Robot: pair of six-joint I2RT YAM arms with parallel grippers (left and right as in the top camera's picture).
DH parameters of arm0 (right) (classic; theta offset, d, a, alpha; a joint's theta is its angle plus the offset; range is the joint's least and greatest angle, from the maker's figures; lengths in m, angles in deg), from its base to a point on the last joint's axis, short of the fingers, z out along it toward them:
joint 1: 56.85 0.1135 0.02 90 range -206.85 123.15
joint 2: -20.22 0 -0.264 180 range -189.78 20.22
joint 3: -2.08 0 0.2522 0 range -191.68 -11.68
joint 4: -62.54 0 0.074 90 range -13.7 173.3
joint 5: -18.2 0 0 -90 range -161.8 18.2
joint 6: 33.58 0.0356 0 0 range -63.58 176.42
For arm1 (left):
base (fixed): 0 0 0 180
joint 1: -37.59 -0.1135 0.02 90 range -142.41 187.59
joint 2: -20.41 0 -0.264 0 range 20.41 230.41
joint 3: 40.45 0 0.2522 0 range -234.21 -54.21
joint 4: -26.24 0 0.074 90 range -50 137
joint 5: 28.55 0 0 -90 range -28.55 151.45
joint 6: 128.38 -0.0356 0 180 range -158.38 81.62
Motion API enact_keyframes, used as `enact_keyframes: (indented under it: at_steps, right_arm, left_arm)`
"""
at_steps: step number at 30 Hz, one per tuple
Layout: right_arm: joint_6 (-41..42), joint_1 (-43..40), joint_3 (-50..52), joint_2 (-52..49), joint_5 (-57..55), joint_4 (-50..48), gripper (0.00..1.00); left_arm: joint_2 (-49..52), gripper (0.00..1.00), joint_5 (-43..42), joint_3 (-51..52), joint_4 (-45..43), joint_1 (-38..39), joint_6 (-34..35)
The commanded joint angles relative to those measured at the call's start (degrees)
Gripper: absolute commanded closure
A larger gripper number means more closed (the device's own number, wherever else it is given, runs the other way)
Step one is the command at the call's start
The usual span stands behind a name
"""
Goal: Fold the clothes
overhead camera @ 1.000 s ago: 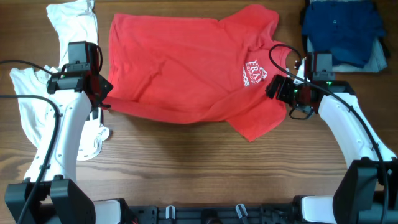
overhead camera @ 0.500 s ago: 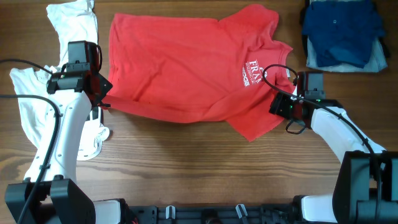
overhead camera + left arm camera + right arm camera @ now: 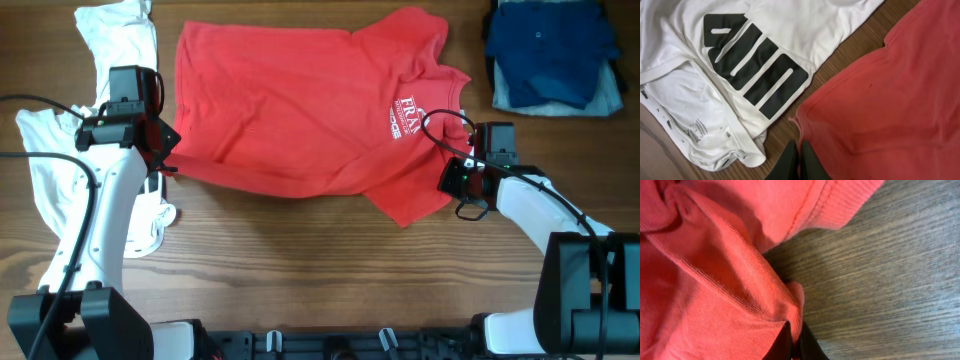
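Observation:
The large red T-shirt (image 3: 290, 100) lies spread across the middle of the table, its white chest lettering (image 3: 405, 115) toward the right. My left gripper (image 3: 168, 160) is shut on the shirt's lower left corner; in the left wrist view the fingers (image 3: 799, 161) meet at the red hem (image 3: 805, 125). At the shirt's right edge, below the collar, my right gripper (image 3: 452, 180) is shut, and the right wrist view shows a fold of red cloth (image 3: 775, 300) pinched between its fingertips (image 3: 795, 344). A white T-shirt with black print (image 3: 755, 65) lies crumpled at the left (image 3: 45, 150).
Folded dark blue (image 3: 548, 45) and light blue (image 3: 605, 100) garments are stacked at the back right corner. A black rail runs along the front of the brown wooden table. A black cable (image 3: 440, 125) loops over the red shirt near the right gripper.
My right gripper has moved down along the shirt's right edge and closed from wide open onto a fold of red cloth. The left arm has not moved.

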Motion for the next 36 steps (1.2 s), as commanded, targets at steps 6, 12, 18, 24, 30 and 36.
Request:
enact_keyframes:
  at_steps: [6,12,18,24,30,36]
  right_arm:
    - [-0.20,-5.84,-8.48,13.20,-3.61,19.96,0.96]
    - [-2.51,-12.94,-14.91,22.93,-4.24,30.60,0.96]
    - [-3.78,-15.02,-16.33,29.09,-2.43,36.94,0.96]
    - [-3.98,-15.02,-16.33,31.12,-1.88,37.59,0.96]
    - [-5.18,-15.02,-16.33,28.72,0.81,35.91,0.96]
    - [-5.55,-15.02,-16.33,27.10,0.92,35.91,0.96]
  left_arm:
    - [-4.57,0.96,1.40,-0.31,2.51,-0.20,-3.32]
    - [-13.27,0.96,1.40,-0.31,5.14,-0.20,-3.34]
    - [-19.69,0.96,1.42,-0.31,9.01,-0.20,-3.52]
    - [-21.16,0.96,-0.70,-0.28,12.20,-0.20,-3.52]
    - [-18.21,0.96,-14.88,2.27,13.27,0.72,-8.44]
    - [-13.70,0.63,-25.40,10.27,13.38,4.48,-7.78]
